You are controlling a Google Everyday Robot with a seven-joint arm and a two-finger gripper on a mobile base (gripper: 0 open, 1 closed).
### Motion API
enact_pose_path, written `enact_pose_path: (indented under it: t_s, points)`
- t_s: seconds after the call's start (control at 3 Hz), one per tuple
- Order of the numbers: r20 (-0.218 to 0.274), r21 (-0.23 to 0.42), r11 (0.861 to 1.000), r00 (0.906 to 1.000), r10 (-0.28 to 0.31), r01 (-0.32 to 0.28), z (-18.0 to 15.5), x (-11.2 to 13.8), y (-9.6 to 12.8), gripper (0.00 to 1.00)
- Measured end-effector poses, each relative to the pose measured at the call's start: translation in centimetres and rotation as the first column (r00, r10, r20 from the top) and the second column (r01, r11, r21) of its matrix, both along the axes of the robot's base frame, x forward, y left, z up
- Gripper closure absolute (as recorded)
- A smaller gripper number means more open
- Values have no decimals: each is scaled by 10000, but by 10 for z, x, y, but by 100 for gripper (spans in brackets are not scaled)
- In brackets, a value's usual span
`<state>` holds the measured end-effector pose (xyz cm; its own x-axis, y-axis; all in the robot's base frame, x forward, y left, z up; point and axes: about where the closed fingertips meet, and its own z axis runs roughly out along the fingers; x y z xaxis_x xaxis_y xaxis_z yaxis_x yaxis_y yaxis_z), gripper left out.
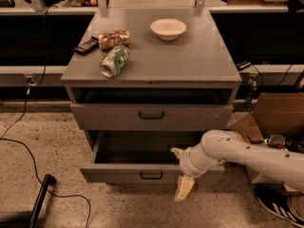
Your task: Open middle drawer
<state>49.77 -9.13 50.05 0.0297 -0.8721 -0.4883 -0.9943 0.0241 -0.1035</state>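
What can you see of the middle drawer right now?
The middle drawer is grey metal, with a small black loop handle centred on its front. It is pulled well out of the cabinet, level, showing a plain grey inside with nothing visible in it. The drawer above is out only slightly. The gripper sits right of the handle, open, one finger over the front's top edge, one before the panel; contact unclear.
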Motion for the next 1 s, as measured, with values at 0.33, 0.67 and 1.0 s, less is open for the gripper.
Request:
enact_pose_path:
  t_s: [0.33,0.67,1.0]
  points:
    - [305,-78,9990,9986,-441,444,6,11,-8,0]
    - [623,-354,9957,9946,-831,854,4,25,-19,0]
    - [974,-687,9882,9867,-1298,1368,-8,42,-32,0]
